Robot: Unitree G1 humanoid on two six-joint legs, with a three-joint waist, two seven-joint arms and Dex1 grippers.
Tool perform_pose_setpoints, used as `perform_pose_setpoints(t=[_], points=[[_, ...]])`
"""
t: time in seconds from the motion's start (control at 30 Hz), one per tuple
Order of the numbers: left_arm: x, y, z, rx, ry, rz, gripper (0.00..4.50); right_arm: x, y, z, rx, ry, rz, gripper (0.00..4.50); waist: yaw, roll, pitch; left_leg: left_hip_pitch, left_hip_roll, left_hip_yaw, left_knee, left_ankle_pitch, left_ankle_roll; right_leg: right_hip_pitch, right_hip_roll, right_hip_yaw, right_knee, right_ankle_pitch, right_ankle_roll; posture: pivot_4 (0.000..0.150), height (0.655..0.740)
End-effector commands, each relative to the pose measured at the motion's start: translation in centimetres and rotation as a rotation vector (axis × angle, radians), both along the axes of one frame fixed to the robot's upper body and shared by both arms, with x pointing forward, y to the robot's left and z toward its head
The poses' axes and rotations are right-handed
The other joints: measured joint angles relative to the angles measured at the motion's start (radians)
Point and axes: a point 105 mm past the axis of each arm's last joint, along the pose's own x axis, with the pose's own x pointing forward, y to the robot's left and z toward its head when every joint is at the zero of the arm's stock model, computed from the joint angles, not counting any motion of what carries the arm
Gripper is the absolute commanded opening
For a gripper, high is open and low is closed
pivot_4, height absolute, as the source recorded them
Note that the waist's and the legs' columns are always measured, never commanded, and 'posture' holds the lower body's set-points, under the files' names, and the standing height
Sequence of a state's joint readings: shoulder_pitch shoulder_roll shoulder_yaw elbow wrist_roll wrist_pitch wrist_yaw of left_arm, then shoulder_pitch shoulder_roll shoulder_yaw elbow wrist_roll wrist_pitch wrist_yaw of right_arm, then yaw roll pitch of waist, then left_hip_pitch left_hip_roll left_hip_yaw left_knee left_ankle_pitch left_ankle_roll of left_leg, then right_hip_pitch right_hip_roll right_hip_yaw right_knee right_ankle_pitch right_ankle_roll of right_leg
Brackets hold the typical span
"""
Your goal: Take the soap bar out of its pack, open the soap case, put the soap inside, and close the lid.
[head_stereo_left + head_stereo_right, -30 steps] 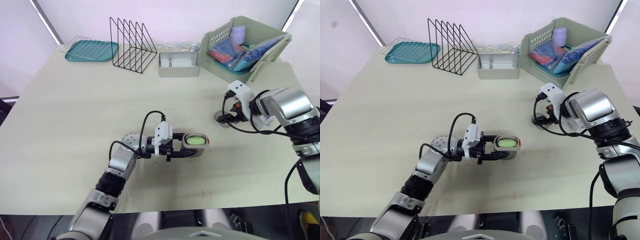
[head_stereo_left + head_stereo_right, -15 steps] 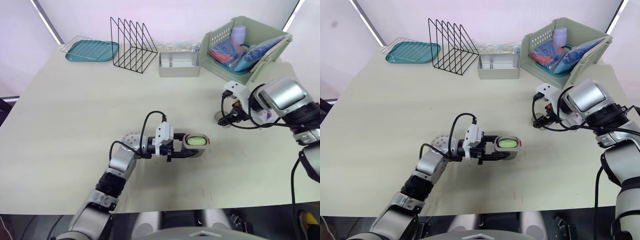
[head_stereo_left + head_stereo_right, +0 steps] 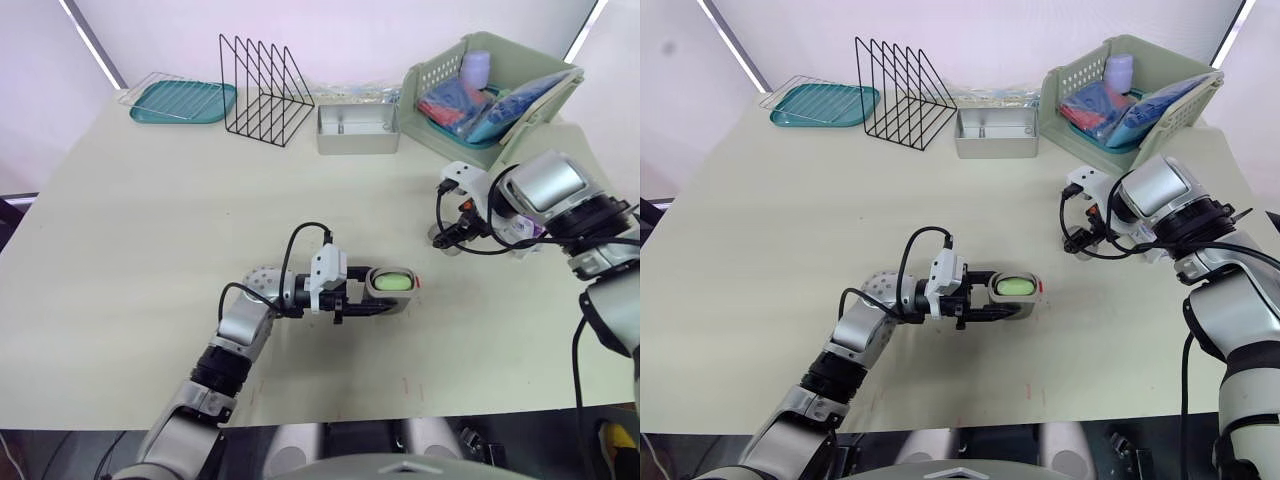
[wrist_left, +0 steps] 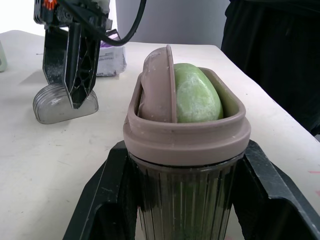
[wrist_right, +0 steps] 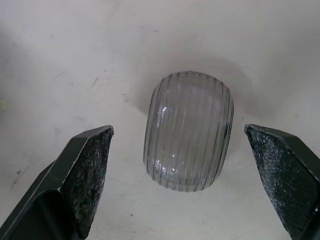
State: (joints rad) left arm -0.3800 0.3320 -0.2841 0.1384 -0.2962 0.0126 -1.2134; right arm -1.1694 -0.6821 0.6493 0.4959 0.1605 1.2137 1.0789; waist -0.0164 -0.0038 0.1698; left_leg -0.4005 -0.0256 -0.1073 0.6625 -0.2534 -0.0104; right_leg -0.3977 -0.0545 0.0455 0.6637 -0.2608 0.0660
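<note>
Soap case (image 3: 390, 285) sits nearest, on the pale table (image 3: 150, 260) and a little right of centre, its opening facing up. The left gripper (image 4: 186, 192) is clamped on its ribbed, dark translucent body, one black finger on each side just below the brown rim. Inside lies the green soap bar (image 4: 198, 97), leaning against a brown insert (image 4: 159, 85) that stands on edge within the rim.

Further right and slightly beyond, the lid (image 5: 188, 131), a clear ribbed dome, rests on the table apart from the case. The right gripper (image 5: 177, 131) hangs directly over it with its fingers (image 5: 85, 175) spread wide, one on either side and neither touching it. Just past the lid, a purple-and-white wrapper (image 4: 112, 59) lies flat on the table by the right arm.

Along the far edge, a grey open-topped tin (image 3: 358, 130) stands in the middle with clear plastic packaging (image 3: 372, 93) behind it. To its right, a pale green basket (image 3: 540, 95) sits tilted, holding blue and red packs (image 3: 470, 105) and a lilac container (image 3: 474, 67) at its back. To the left of the tin stands a black wire rack (image 3: 265, 90), and further left a teal tray (image 3: 183, 102) carries a wire grid
</note>
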Motion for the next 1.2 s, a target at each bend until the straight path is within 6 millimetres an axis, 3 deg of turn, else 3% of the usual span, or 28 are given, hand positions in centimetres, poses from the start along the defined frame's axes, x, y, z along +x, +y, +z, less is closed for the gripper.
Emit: perform_pose_setpoints(t=[0.03, 0.17, 0.27, 0.33, 0.37, 0.67, 0.83, 0.97, 1.03, 1.2], points=[[-0.1, -0.1, -0.6, 0.025, 0.012, 0.002, 1.89, 0.6, 0.3, 1.6, 0.005, -0.049, 0.017, 4.42, 0.000, 0.000, 0.000, 0.000, 0.000, 0.000, 0.000, 0.000, 0.000, 0.000, 0.000, 0.000, 0.000, 0.000, 0.000, 0.150, 0.7400], [-0.1, -0.1, -0.6, 0.027, 0.013, 0.002, 1.89, 0.6, 0.3, 1.5, 0.006, -0.044, 0.017, 4.42, 0.000, 0.000, 0.000, 0.000, 0.000, 0.000, 0.000, 0.000, 0.000, 0.000, 0.000, 0.000, 0.000, 0.000, 0.000, 0.150, 0.7400], [-0.1, -0.1, -0.7, 0.028, 0.014, 0.003, 1.89, 0.7, 0.3, 1.5, 0.007, -0.047, 0.017, 3.52, 0.000, 0.000, 0.000, 0.000, 0.000, 0.000, 0.000, 0.000, 0.000, 0.000, 0.000, 0.000, 0.000, 0.000, 0.000, 0.150, 0.7400], [-0.1, -0.1, -0.7, 0.029, 0.014, 0.003, 1.89, 0.7, 0.3, 1.5, 0.008, -0.048, 0.018, 2.44, 0.000, 0.000, 0.000, 0.000, 0.000, 0.000, 0.000, 0.000, 0.000, 0.000, 0.000, 0.000, 0.000, 0.000, 0.000, 0.150, 0.7400], [-0.1, -0.1, -0.7, 0.029, 0.014, 0.003, 1.89, 0.7, 0.3, 1.6, 0.010, -0.048, 0.020, 2.16, -0.001, 0.000, 0.000, 0.000, 0.000, 0.000, 0.000, 0.000, 0.000, 0.000, 0.000, 0.000, 0.000, 0.000, 0.000, 0.150, 0.7400], [-0.1, -0.1, -0.7, 0.031, 0.015, 0.007, 1.89, 0.7, 0.5, 1.8, 0.018, -0.057, 0.052, 2.16, -0.001, 0.000, 0.000, 0.000, 0.000, 0.000, -0.001, 0.000, 0.000, 0.000, 0.000, 0.000, 0.000, 0.000, 0.000, 0.150, 0.7400], [0.0, 0.0, -0.7, 0.029, 0.016, 0.012, 1.89, 0.2, 1.2, 3.8, 0.045, -0.106, 0.194, 2.16, -0.001, 0.000, 0.000, 0.000, 0.000, 0.000, -0.001, 0.000, 0.000, 0.000, 0.000, 0.000, 0.000, 0.000, 0.000, 0.150, 0.7400], [0.3, 0.1, -0.7, 0.029, 0.015, 0.022, 1.89, -1.6, 2.2, 6.5, 0.100, -0.154, 0.405, 2.16, 0.000, 0.001, 0.001, 0.000, 0.000, 0.000, -0.001, 0.000, 0.000, 0.000, 0.000, 0.000, 0.000, 0.000, 0.000, 0.150, 0.7400], [0.5, 0.3, -0.6, 0.022, 0.014, 0.034, 1.89, -3.9, 2.8, 7.7, 0.138, -0.152, 0.573, 2.16, 0.000, 0.002, 0.001, 0.000, 0.000, 0.000, -0.001, 0.000, 0.000, 0.000, 0.000, 0.000, 0.000, 0.000, 0.000, 0.150, 0.7400], [0.8, 0.4, -0.4, 0.014, 0.011, 0.041, 1.89, -7.7, 4.2, 8.5, 0.186, -0.120, 0.759, 2.16, 0.000, 0.002, 0.001, 0.000, 0.000, -0.001, -0.001, 0.000, 0.000, 0.001, 0.000, -0.001, -0.001, 0.000, 0.000, 0.150, 0.7400]])
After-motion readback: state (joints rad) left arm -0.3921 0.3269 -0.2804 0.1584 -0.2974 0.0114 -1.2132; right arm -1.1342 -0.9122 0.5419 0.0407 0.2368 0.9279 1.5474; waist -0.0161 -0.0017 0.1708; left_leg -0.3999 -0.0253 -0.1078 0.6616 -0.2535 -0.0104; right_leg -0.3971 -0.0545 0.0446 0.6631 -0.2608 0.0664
